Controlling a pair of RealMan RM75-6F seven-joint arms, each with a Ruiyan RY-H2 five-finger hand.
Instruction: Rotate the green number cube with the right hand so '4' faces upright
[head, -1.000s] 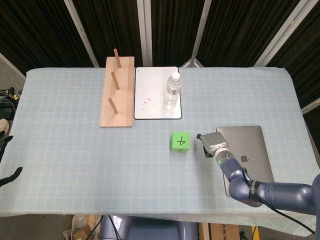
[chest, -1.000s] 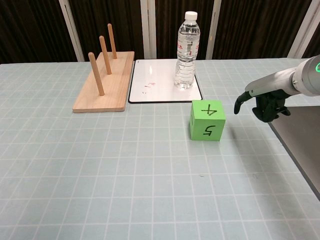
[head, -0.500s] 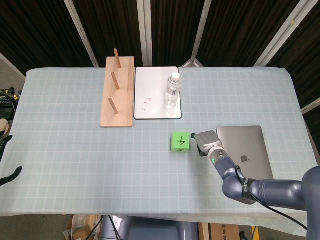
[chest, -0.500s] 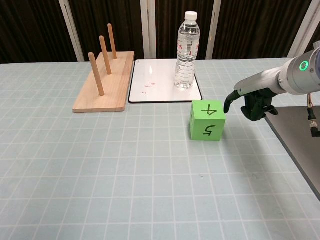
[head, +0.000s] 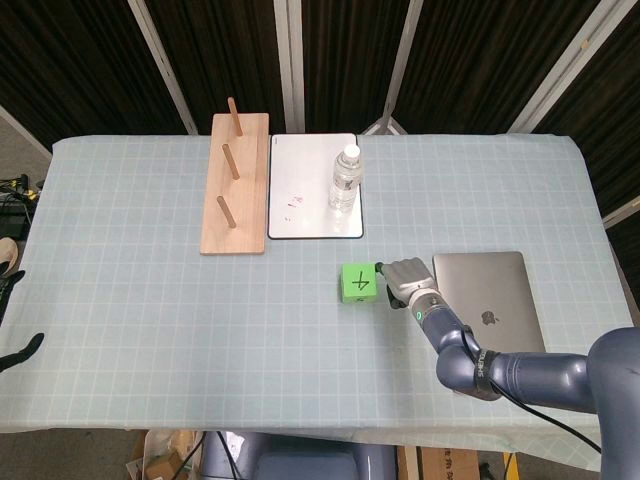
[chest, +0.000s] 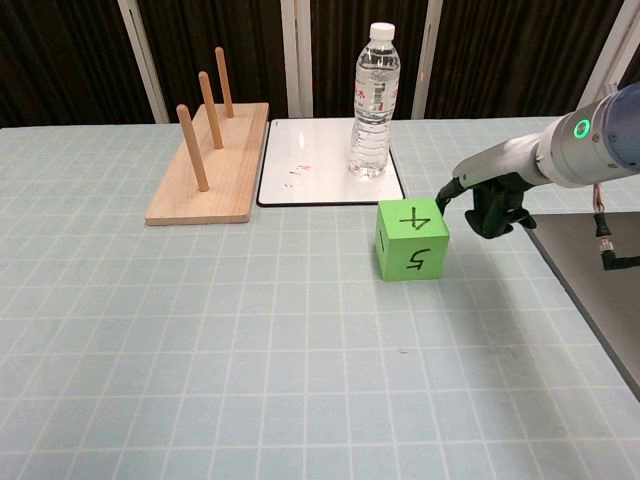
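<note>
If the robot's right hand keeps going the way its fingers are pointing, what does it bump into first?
The green number cube. The right hand points left at the cube's right side, with one extended finger at or almost at the upper right edge. Whether it touches already is hard to tell. Nothing else sits between them.

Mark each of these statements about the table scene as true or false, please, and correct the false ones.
1. The green number cube shows a 4 on its top face. True.
2. The water bottle lies on its side on the wooden peg board. False: it stands upright on the whiteboard.
3. The right hand is beside the cube, on the laptop's side. True.
4. The right hand has lifted the cube off the table. False: the cube rests on the tablecloth.
5. The wooden peg board lies to the right of the whiteboard. False: it lies to its left.
</note>
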